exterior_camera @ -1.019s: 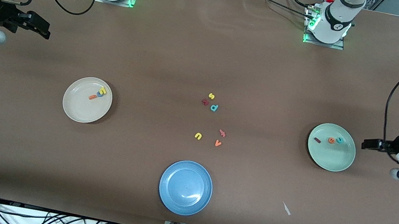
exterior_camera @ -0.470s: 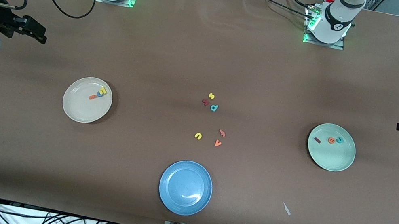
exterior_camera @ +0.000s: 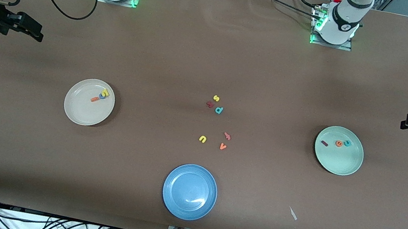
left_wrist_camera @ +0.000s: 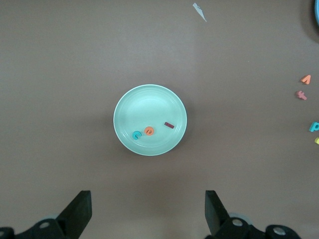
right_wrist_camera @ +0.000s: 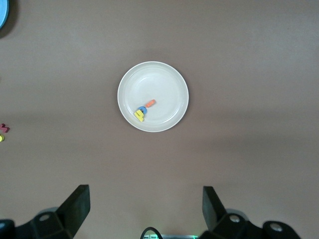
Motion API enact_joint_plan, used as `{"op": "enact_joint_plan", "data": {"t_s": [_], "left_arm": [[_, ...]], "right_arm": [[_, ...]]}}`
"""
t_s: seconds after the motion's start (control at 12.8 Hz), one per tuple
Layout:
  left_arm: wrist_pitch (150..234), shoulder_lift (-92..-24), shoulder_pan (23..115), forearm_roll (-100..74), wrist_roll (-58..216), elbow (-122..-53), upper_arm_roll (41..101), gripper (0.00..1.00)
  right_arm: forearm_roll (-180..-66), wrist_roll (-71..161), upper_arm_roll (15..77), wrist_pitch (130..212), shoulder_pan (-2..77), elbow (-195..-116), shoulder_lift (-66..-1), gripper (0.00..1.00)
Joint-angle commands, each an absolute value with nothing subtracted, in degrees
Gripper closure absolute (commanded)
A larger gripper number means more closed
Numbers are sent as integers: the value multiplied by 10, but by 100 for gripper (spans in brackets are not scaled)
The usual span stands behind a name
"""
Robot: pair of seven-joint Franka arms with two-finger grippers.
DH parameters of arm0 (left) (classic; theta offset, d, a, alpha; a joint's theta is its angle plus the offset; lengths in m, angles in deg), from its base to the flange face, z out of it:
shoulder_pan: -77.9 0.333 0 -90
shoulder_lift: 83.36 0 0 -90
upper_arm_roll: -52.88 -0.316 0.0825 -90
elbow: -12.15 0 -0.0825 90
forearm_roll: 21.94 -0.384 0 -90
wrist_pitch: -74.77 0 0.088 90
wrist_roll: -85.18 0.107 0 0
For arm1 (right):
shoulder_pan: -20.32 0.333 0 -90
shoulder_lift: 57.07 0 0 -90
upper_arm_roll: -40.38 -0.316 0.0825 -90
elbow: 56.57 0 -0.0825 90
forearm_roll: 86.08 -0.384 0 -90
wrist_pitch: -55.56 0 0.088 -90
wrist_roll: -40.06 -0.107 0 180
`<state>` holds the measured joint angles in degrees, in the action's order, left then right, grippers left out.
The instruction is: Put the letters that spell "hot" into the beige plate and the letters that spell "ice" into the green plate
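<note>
We saw the beige plate [exterior_camera: 89, 102] holding the yellow h [exterior_camera: 105, 93], blue o [exterior_camera: 102, 96] and orange t [exterior_camera: 94, 99], bunched toward its 1 o'clock edge. The green plate [exterior_camera: 339, 150] held the dark red i [exterior_camera: 324, 143], orange e [exterior_camera: 338, 143] and teal c [exterior_camera: 347, 143] in a row. The right gripper [exterior_camera: 35, 33] hung released over bare table at the right arm's end; the left gripper [exterior_camera: 406, 123], likewise released and holding nothing, hung near the green plate's 1 o'clock.
</note>
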<state>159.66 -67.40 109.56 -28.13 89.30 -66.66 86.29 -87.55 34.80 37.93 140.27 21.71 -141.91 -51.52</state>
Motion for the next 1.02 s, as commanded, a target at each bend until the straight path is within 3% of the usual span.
{"op": "enact_joint_plan", "data": {"t_s": [0.0,0.16,0.31,0.55,0.94], "left_arm": [[1586,-714,936,-230,921,-670,680,0],[1591,-729,830,-197,941,-684,559,1],[1605,-741,756,-184,941,-705,482,8],[1652,-755,754,-181,941,-747,475,1],[1655,-745,755,-185,941,-741,474,0]], "right_arm": [[-871,352,377,1385,215,-1398,-505,0],[-871,351,377,1385,215,-1397,-505,0],[-870,351,376,1384,215,-1398,-505,0],[-870,348,377,1370,215,-1404,-506,0],[-870,348,374,1398,215,-1456,-539,0]]}}
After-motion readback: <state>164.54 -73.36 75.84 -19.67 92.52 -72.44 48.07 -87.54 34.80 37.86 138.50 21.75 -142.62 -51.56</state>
